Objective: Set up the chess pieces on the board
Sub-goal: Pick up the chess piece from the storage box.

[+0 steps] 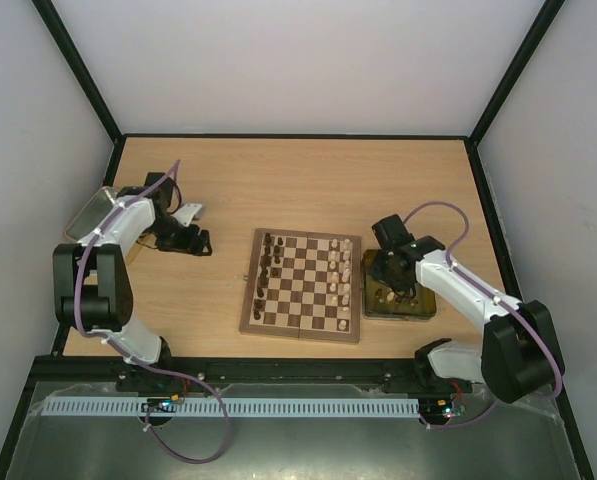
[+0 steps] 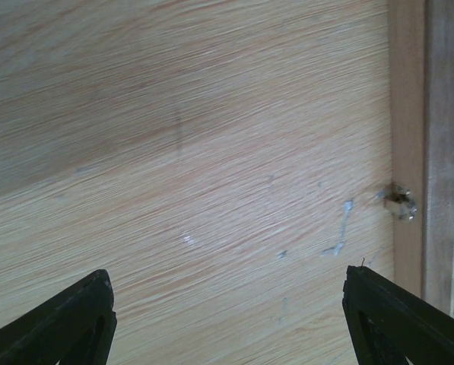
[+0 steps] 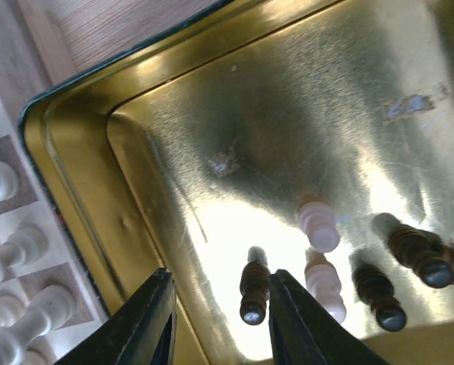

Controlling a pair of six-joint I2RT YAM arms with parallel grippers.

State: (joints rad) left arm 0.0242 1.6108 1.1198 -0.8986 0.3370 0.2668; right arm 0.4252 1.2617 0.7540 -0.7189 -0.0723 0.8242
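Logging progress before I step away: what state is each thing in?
left gripper: open, empty.
right gripper: open, straddling a dark piece in the tray.
board: partly set, dark pieces left, pale pieces right.
tray: several pieces standing inside.

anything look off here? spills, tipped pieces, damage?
Nothing spilled or tipped that I can see. Only oddity: scuffed patches on the floor of the gold tray; the chess pieces in it look upright. The ones on the board are too small to judge.
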